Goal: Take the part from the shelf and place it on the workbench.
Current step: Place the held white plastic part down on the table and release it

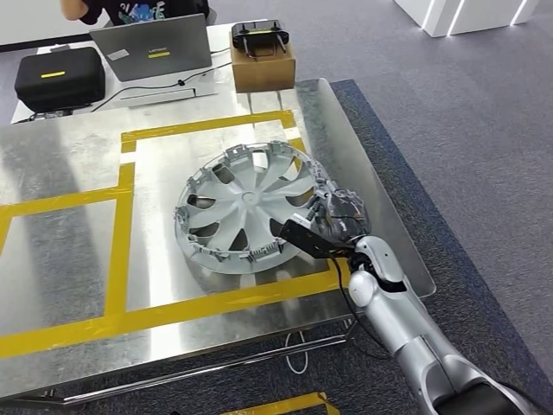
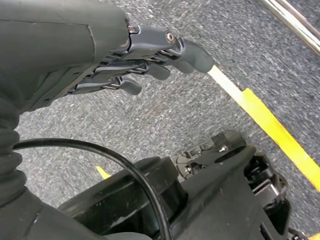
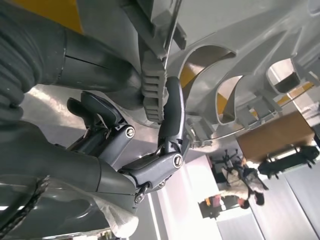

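Head view: hubcap lies mid-frame on bench, inside yellow tape box, target spot by the look. Right hand grips rim lower right, fingers hooked over edge, likely steadying set-down. Left hand hangs empty, fingers straight.

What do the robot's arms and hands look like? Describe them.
The right arm is smooth silver with rounded joints and a thin black cable along it. The right hand is dark grey to black, with exposed metal linkages. The left hand has a ribbed grey cover, dark jointed fingers with silver pins, and a black cable.
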`<move>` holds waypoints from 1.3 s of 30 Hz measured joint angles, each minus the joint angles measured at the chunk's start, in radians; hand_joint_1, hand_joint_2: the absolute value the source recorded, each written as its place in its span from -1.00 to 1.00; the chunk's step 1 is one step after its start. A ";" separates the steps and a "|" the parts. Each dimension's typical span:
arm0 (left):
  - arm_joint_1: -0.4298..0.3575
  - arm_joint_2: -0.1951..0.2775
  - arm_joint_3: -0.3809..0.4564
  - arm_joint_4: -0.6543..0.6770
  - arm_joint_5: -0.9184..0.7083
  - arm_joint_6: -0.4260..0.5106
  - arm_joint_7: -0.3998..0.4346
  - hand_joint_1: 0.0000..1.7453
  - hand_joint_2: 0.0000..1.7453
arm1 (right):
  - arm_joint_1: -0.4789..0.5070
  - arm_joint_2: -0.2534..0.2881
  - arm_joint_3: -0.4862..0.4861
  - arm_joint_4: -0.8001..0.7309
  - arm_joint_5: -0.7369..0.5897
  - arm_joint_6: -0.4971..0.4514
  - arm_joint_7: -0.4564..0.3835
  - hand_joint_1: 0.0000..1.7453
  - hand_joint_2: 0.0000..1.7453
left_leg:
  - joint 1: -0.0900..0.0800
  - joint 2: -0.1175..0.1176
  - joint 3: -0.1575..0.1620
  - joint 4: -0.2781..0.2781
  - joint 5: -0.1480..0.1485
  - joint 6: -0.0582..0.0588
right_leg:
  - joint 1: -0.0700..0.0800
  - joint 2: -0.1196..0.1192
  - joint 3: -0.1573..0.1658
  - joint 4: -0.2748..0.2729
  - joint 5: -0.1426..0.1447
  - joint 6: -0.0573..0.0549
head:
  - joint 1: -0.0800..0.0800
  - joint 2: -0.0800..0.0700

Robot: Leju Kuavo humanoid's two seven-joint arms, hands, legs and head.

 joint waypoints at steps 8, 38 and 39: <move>0.001 0.001 0.000 0.000 0.006 -0.014 -0.006 -1.00 1.00 | -0.064 0.041 0.000 0.107 -0.004 0.023 0.009 1.00 1.00 | 0.000 0.000 0.000 0.000 0.000 0.000 | 0.000 0.000 0.000 0.000 0.000 0.000 | 0.000 0.000; 0.000 0.044 0.037 0.000 0.054 -0.042 0.016 -1.00 1.00 | -0.226 0.171 0.003 0.424 -0.073 0.034 0.046 -1.00 -1.00 | 0.000 0.000 0.000 0.000 0.000 0.000 | 0.000 0.000 0.000 0.000 0.000 0.000 | 0.000 0.000; 0.000 0.046 0.042 0.000 0.058 -0.046 0.018 -1.00 1.00 | -0.229 0.171 0.003 0.429 -0.073 0.032 0.042 -1.00 -1.00 | 0.000 0.000 0.000 0.000 0.000 0.000 | 0.000 0.000 0.000 0.000 0.000 0.000 | 0.000 0.000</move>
